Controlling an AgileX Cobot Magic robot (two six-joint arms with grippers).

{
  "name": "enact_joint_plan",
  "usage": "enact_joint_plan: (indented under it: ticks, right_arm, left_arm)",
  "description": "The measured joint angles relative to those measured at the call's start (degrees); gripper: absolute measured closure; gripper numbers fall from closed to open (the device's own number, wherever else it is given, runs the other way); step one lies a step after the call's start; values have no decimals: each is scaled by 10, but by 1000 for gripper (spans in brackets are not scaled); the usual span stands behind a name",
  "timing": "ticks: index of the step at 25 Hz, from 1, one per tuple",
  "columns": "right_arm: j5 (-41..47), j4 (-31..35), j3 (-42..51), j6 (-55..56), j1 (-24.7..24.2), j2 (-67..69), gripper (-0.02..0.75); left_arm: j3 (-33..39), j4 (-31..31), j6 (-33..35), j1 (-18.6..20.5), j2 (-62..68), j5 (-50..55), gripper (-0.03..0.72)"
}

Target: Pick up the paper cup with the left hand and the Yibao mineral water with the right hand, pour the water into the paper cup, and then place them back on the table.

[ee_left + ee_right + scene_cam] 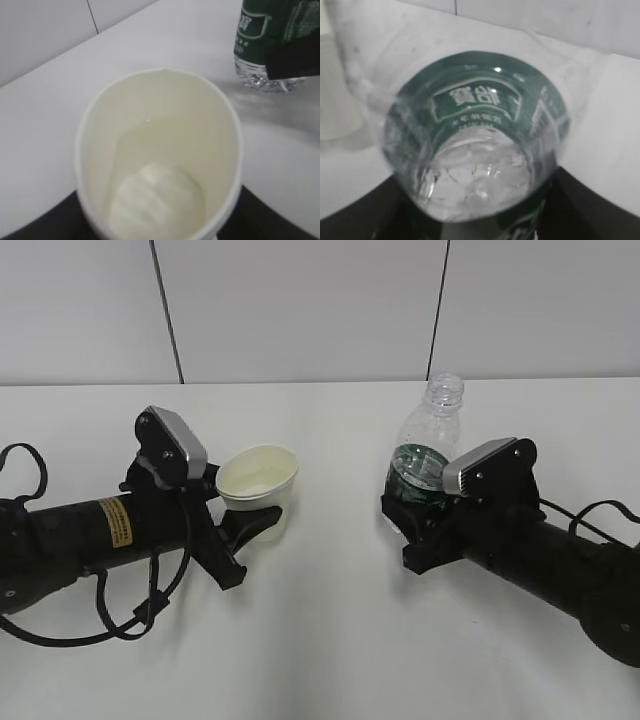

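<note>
The cream-white paper cup sits between the fingers of my left gripper, which is opening around its lower wall. The cup is upright with its mouth open. In the left wrist view the cup fills the frame, and a faint level line shows inside. The Yibao mineral water stands upright, capless, with its green label band inside my right gripper, which is shut on it. The bottle's base appears to rest on the white table. The right wrist view looks at the bottle's clear bottom and label.
The white table runs back to a pale panelled wall. Both black arms lie low over the table, the left with its cable loop. About a hand's width of bare tabletop separates cup and bottle.
</note>
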Motion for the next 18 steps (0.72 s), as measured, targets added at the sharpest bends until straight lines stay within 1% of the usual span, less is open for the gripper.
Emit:
enact_joint_plan:
  ticks: [6,15,18]
  right_arm:
    - [0,-10,-32,-1,0,31,323]
    - [0,-10,-37,-30,0,58,323]
    - [0,-10,-37,-57,0,70,323]
  left_arm:
    - [0,-26,10,1,48,-66,267]
    - [0,-36,11,1,78,-86,266]
    - [-1,-37,11,1,81,-90,266]
